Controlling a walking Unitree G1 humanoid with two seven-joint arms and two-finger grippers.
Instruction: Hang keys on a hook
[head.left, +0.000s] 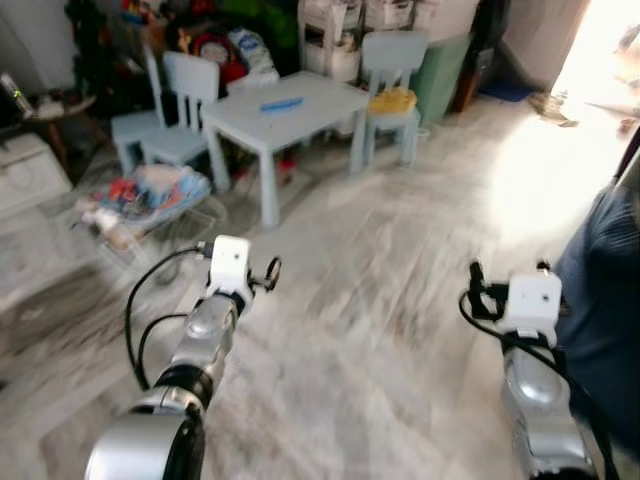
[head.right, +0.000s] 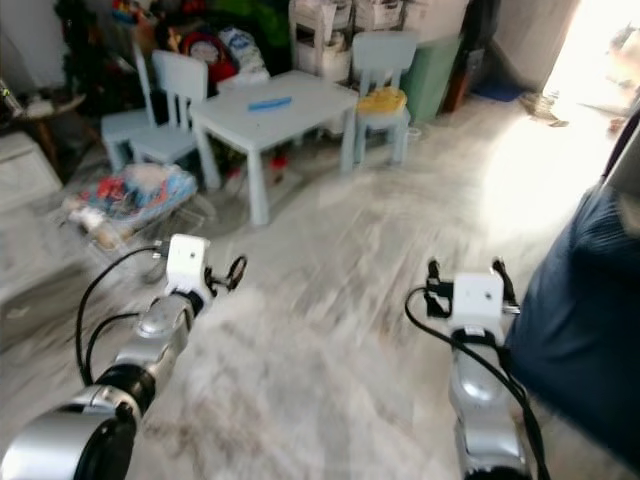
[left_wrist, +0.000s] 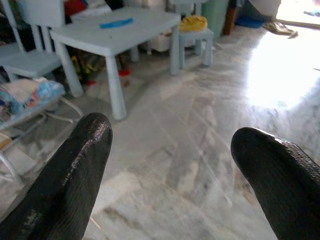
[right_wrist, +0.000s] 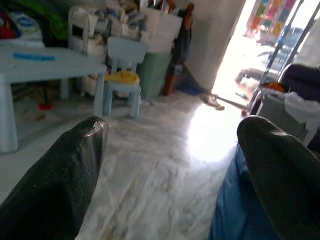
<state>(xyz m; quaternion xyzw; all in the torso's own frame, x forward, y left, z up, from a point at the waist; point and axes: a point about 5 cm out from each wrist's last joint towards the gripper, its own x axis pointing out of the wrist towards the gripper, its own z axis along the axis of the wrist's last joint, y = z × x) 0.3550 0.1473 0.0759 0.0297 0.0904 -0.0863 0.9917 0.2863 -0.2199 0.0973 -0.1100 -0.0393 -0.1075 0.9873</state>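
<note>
Both grippers, left gripper and right gripper, spread wide and empty over marble floor, short of the small blue table; keys and hook cannot be located.

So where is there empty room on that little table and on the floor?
The small blue table is mostly bare; a blue item lies near its middle. The marble floor is open between the table, the sunlit patch and the blue fabric on the right. It is crowded behind the table and around the bouncer on the left.
</note>
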